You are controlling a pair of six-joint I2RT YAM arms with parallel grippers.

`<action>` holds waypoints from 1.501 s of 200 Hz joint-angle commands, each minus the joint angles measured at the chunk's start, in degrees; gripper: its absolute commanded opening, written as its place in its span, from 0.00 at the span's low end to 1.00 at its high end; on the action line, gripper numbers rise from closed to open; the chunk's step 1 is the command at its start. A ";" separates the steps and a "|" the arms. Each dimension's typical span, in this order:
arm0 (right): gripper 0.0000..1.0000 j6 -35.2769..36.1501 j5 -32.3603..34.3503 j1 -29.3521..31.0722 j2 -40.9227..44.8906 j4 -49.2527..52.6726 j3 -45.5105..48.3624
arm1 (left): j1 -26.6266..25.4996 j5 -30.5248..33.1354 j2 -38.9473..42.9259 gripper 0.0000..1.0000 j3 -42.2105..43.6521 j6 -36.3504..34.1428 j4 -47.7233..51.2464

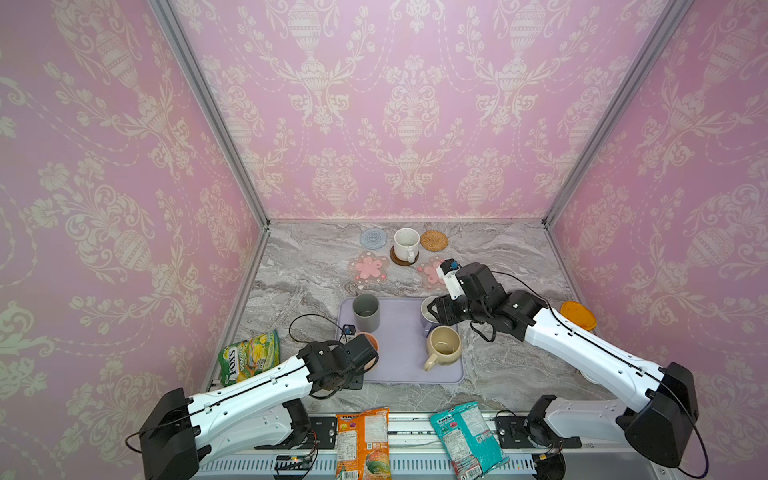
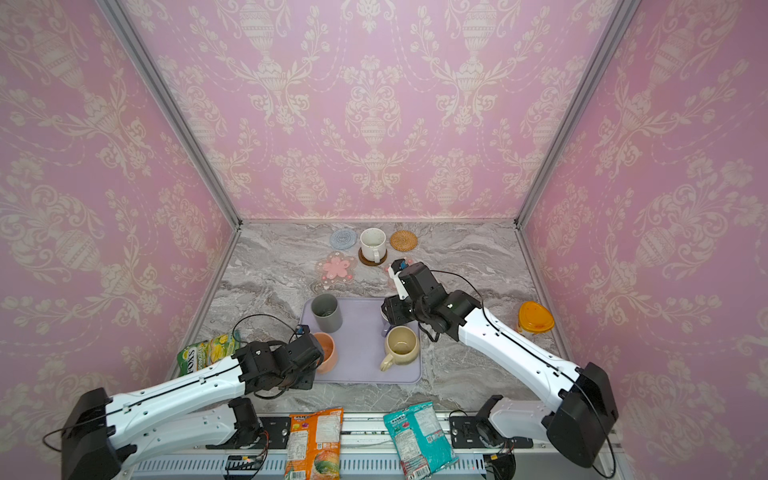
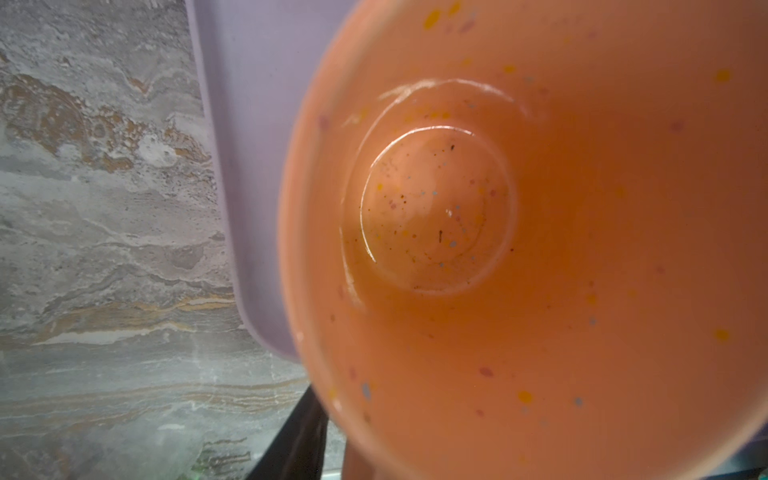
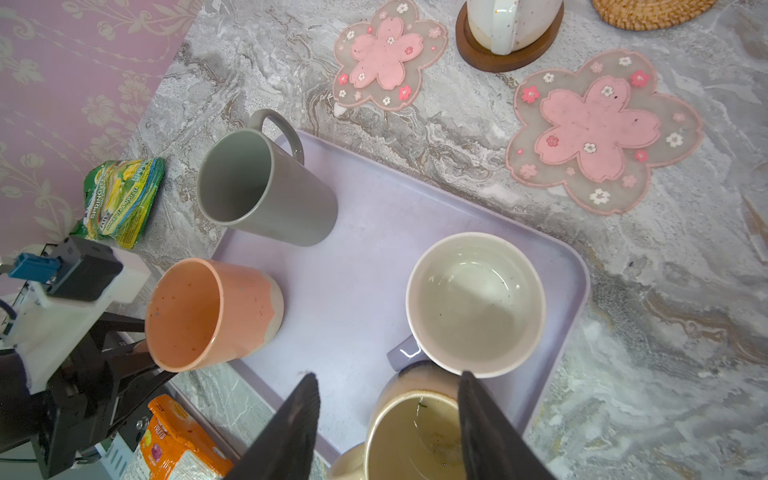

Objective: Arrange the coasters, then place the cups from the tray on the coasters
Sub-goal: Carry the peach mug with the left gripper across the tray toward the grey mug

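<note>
- Four cups stand on the lavender tray (image 1: 399, 365) in both top views. The grey cup (image 1: 365, 311) is at its far left corner and the peach cup (image 2: 326, 353) at its left edge. The lavender cup (image 1: 427, 329) and the beige-yellow cup (image 1: 444, 347) are on its right side.
- Beyond the tray, the white speckled cup (image 1: 406, 244) sits on the dark brown coaster (image 1: 400, 261), between the grey-blue coaster (image 1: 373, 239) and the rattan coaster (image 1: 434, 240). The left pink flower coaster (image 1: 369, 268) lies bare. The right pink flower coaster (image 1: 429, 272) is partly under the right arm (image 1: 582, 345).
- The right claw (image 1: 432, 309) hangs over the lavender cup.
- In the left wrist view, the peach cup's speckled inside fills the frame, with the tray edge and marble surface (image 3: 104, 208) beside it. One dark finger (image 3: 295, 436) shows by the cup's wall.
- In the right wrist view, the right claw is released, its jaws wide apart above the lavender and beige-yellow cups. The left claw (image 4: 137, 357) sits at the peach cup's handle; it is released.
</note>
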State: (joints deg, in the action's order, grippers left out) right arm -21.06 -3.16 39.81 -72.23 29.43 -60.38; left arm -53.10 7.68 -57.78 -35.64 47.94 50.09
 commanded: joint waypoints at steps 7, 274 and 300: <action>0.55 -0.30 0.67 -0.35 -0.54 1.83 -0.95 | 2.30 -3.46 -2.91 0.44 -2.66 -8.49 -2.95; 0.55 -0.79 -0.07 -0.35 -3.18 2.35 -2.04 | 3.10 0.30 -13.82 0.41 -8.58 -14.58 -11.18; 0.54 -1.05 -0.70 -0.38 -3.87 2.35 -2.52 | 3.15 1.20 -14.34 0.34 -8.48 -14.37 -11.17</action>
State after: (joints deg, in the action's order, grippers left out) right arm -21.10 -2.81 39.81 -74.91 31.97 -60.84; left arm -50.41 6.17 -72.20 -44.62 32.27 41.54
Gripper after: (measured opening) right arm 0.548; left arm 0.367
